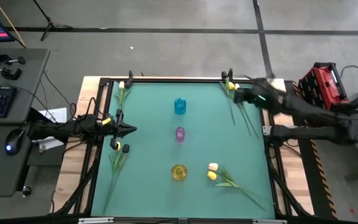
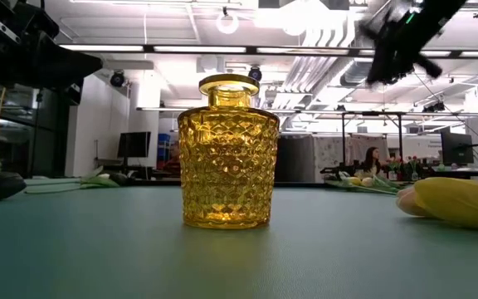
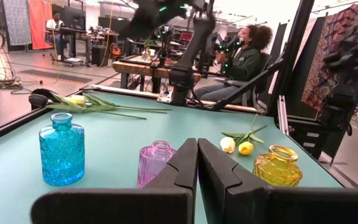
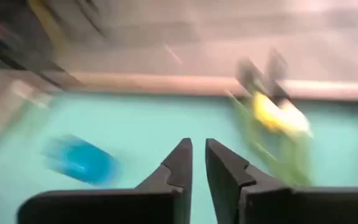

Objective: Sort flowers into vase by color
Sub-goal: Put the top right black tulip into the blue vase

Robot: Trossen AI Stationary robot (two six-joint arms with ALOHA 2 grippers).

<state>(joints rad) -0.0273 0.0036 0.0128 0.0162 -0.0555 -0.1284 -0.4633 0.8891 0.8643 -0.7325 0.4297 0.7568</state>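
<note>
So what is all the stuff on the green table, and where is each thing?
blue vase: one, blue glass, far middle of the table
pink vase: one, pink-purple glass, centre of the table
yellow vase: one, yellow glass, near middle, empty
flowers by the yellow vase: two heads showing, yellow and pale, lying to its right
flowers at the far right corner: a small bunch, yellow head showing, exact count unclear
flowers at the far left corner: pale head showing, lying flat
flowers at the left edge: dark and yellow heads, lying flat
left hand: one, dark, shut, at the left edge, holding nothing
right hand: one, dark, above the far right flowers, fingers slightly apart, holding nothing
</note>
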